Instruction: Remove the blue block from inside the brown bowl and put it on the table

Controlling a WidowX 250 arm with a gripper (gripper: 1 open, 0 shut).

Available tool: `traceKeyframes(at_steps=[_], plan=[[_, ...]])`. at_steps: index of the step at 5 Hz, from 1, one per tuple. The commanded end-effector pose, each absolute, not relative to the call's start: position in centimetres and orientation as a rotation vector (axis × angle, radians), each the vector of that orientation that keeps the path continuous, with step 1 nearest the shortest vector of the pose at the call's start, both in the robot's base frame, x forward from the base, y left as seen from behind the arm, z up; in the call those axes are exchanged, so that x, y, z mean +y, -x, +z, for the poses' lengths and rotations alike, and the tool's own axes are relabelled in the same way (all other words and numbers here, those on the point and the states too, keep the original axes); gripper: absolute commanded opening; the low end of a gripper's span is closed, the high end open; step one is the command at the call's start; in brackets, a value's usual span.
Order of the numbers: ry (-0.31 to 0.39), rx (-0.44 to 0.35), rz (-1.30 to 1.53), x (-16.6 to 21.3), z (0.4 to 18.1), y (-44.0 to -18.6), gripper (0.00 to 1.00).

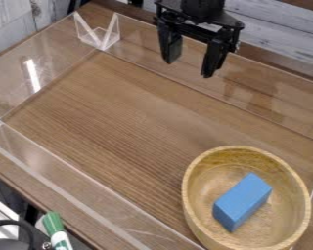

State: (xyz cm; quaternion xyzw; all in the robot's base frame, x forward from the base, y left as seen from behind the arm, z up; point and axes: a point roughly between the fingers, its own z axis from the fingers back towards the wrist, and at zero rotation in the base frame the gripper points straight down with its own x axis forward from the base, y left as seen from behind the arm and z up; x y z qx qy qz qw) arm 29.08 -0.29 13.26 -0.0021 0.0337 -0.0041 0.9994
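The blue block [242, 203] lies flat inside the brown bowl [199, 186], a little right of the bowl's centre. That bowl rests on the table [120, 117] at the front right. My gripper [190, 57] hangs at the back of the table, pointing down, well above and behind the bowl. Its two black fingers [210, 59] stand apart with nothing between them, so it is open.
Clear acrylic walls [28, 73] run along the table's edges, with a folded clear piece [97, 31] at the back left. A green-capped object [51, 232] sits below the table's front left corner.
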Motion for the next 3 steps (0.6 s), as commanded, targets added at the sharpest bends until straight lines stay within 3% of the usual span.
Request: traceKeyframes(at_steps=[1,3], plan=[[0.005,0.085,-0.006,-0.9,12.6,-28.7,1.0],[0.009,0.047,-0.029,-7.4,13.0,-26.1,1.0]])
